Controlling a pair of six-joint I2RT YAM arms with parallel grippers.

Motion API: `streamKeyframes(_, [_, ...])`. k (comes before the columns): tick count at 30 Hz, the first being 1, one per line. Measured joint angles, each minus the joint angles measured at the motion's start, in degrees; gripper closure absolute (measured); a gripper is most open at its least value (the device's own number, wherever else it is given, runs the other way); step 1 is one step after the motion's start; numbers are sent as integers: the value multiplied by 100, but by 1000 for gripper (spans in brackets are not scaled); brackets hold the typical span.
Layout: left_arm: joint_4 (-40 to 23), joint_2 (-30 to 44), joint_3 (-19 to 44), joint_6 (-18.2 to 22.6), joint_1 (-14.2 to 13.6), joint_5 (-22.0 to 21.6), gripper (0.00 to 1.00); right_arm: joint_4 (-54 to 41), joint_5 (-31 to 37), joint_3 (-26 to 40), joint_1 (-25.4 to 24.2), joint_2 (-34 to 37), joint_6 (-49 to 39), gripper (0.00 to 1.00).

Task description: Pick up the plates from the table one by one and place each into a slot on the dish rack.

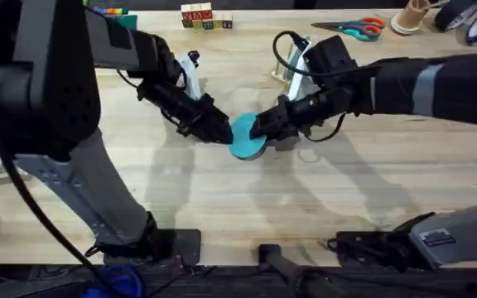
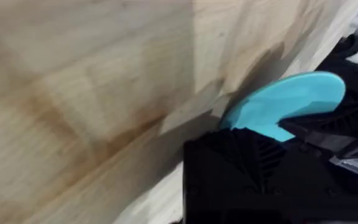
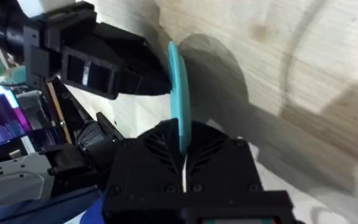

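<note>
Overhead, both grippers, left [image 1: 222, 132] and right [image 1: 259, 127], clamp 1 turquoise plate [image 1: 246, 137] above the table [image 1: 222, 199]

scissors [image 1: 353, 31], lettered blocks [image 1: 204, 16] (far edge), tape rolls [image 1: 470, 18]

The left edge of the turquoise plate [image 1: 248, 137] is covered by the left gripper [image 1: 224, 135] in the middle of the overhead view, and its right edge is covered by the right gripper [image 1: 257, 128]. The dish rack [image 1: 288, 64] is mostly hidden behind the right arm, so its slots cannot be counted. The letters on the wooden blocks [image 1: 204, 17] at the top edge are too small to be read. The scissors [image 1: 356, 30] in the upper right are fully in view. In the left wrist view, the lower part of the plate [image 2: 283, 103] is hidden by black fingers [image 2: 241, 168], and whose fingers they are cannot be told. In the right wrist view, the plate [image 3: 178, 93] is seen only edge-on, and its lower rim is lost between the fingers [image 3: 154, 149].
</note>
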Motion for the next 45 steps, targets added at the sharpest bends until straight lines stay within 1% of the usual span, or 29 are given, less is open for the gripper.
streamKeyframes(7, [-451, -93, 498, -95, 13, -640, 958, 2, -3, 0, -2, -1, 0, 970])
streamKeyframes(11, [-823, -517, 927, -126, 17, -992, 958, 2, -4, 0, -2, 0, 0, 970])
streamKeyframes(15, [-1137, -1031, 1329, -129, 17, -1445, 958, 4, -4, 0, -13, 0, 0, 970])
streamKeyframes(18, [-1266, -1316, 1480, -131, 17, -1786, 958, 2, -6, 0, -45, 0, 0, 970])
streamKeyframes(22, [-1432, -1517, 1562, -175, 17, -2199, 958, -7, 2, 0, -101, -4, -22, 970])
streamKeyframes(27, [-1778, -1601, 1863, -219, 17, -2716, 958, -593, 175, 94, -125, -184, -193, 970])
streamKeyframes(28, [-1833, -1623, 1956, -218, 17, -2807, 932, -770, 244, 150, -122, -234, -264, 970])
streamKeyframes(29, [-1894, -1645, 2067, -222, 17, -2885, 875, -972, 335, 229, -122, -284, -346, 970])
streamKeyframes(30, [-1923, -1670, 2155, -221, 17, -2948, 796, -1137, 421, 308, -125, -327, -423, 970])
streamKeyframes(33, [-2034, -1736, 2404, -233, 17, -3068, 508, -1649, 741, 643, -125, -452, -668, 970])
streamKeyframes(34, [-2069, -1748, 2489, -229, 17, -3110, 351, -1788, 848, 779, -125, -489, -758, 970])
streamKeyframes(35, [-2100, -1749, 2560, -245, 17, -3138, 227, -1925, 956, 937, -125, -520, -854, 970])
streamKeyframes(36, [-2147, -1749, 2638, -251, 17, -3171, 147, -2039, 1037, 1078, -125, -538, -932, 970])
streamKeyframes(39, [-2325, -1749, 2912, -260, 17, -3353, 23, -2378, 1306, 1552, -125, -559, -1182, 969])
streamKeyframes(42, [-2468, -1748, 3240, -258, 17, -3555, 7, -2707, 1621, 2020, -125, -559, -1416, 969])
streamKeyframes(45, [-2522, -1749, 3476, -256, 17, -3648, 6, -2922, 1905, 2411, -125, -559, -1665, 969])
